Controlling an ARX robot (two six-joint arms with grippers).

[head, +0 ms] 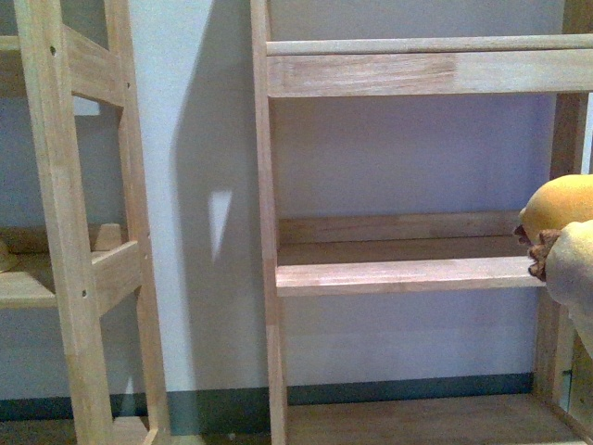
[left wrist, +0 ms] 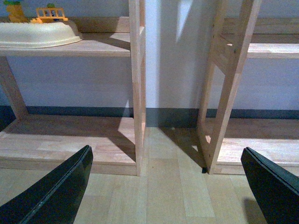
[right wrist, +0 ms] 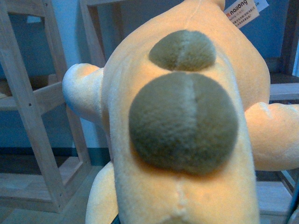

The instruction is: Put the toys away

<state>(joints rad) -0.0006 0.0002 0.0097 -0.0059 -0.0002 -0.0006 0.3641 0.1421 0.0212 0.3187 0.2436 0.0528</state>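
Observation:
The yellow-orange plush animal (right wrist: 187, 140) fills the right wrist view, with two brownish round patches and a white tag at its far end. My right gripper is shut on it; its fingers are hidden under the plush. In the front view the plush animal (head: 561, 209) shows at the right edge, level with the middle shelf (head: 408, 273) of the right-hand wooden rack. My left gripper (left wrist: 168, 186) is open and empty, its black fingers (left wrist: 60, 191) spread wide above the wooden floor, facing the gap between two racks.
Two wooden shelf racks stand against a pale wall, with a gap between them. In the left wrist view a cream tub (left wrist: 39, 33) and small yellow toys (left wrist: 49, 13) sit on a shelf. Each rack has a low bottom shelf (left wrist: 60, 140).

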